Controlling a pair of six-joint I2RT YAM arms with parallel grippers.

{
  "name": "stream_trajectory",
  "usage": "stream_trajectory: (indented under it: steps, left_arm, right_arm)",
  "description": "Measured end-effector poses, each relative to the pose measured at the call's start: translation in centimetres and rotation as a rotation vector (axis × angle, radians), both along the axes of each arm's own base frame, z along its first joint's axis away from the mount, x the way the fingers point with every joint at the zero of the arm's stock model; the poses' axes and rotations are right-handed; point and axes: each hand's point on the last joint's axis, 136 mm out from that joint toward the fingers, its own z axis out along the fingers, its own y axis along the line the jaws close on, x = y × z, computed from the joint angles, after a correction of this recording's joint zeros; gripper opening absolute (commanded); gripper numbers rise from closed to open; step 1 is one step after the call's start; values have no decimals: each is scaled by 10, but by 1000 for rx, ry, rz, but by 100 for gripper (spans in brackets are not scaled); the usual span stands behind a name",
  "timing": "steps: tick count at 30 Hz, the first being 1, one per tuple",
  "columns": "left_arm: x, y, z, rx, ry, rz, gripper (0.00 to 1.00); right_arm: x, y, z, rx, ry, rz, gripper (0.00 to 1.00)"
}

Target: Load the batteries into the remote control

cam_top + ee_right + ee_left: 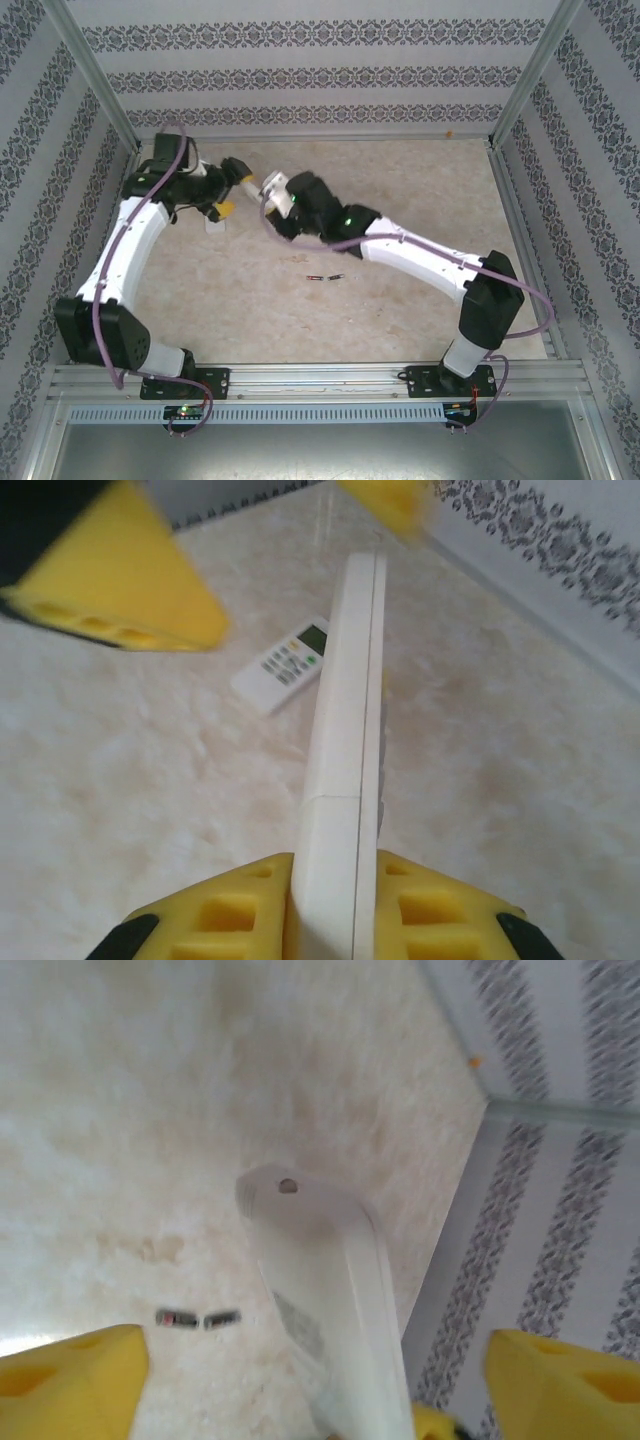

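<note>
– Marbled tabletop [400, 180], patterned walls all round. Two batteries [316, 277] lie end to end on it, well apart from both grippers. Risks?
– In my judgement, the white remote [340, 740], pinched edge-on, could twist or slip if the left fingers close off-centre. It would drop near the second remote [283, 665] on the table.
– Grippers?
– Right gripper [335, 900] is clamped on the remote's near end. Left gripper [320, 1370] is spread wide, straddling its other end. I cannot confirm contact.
</note>
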Motion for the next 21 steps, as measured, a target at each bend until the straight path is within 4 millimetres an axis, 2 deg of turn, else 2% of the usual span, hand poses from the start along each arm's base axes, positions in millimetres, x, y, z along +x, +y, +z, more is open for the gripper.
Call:
stream_trajectory:
  steps: [3,6,8,12,14,16,21]
  left_arm:
    - [-1,19,28,32,-120,39,96]
    - [1,13,39,-23,-185,25,96]
    - [5,6,31,-91,-184,19,95]
    - [14,-4,-3,-238,-115,42,91]
    - [19,-8,-8,-303,-106,55,83]
    - [24,-10,-6,-369,-116,74,70]
    - [35,-10,18,-478,-198,98,29]
  right_arm:
    - [18,-8,12,160,200,-58,10]
    - [23,-11,18,356,420,-102,11]
    - [26,-9,21,490,536,-110,11]
    - [21,1,28,653,729,-102,12]
    - [17,9,38,702,772,-74,12]
    - [16,13,50,757,805,-53,12]
    - [19,23,55,839,888,-48,19]
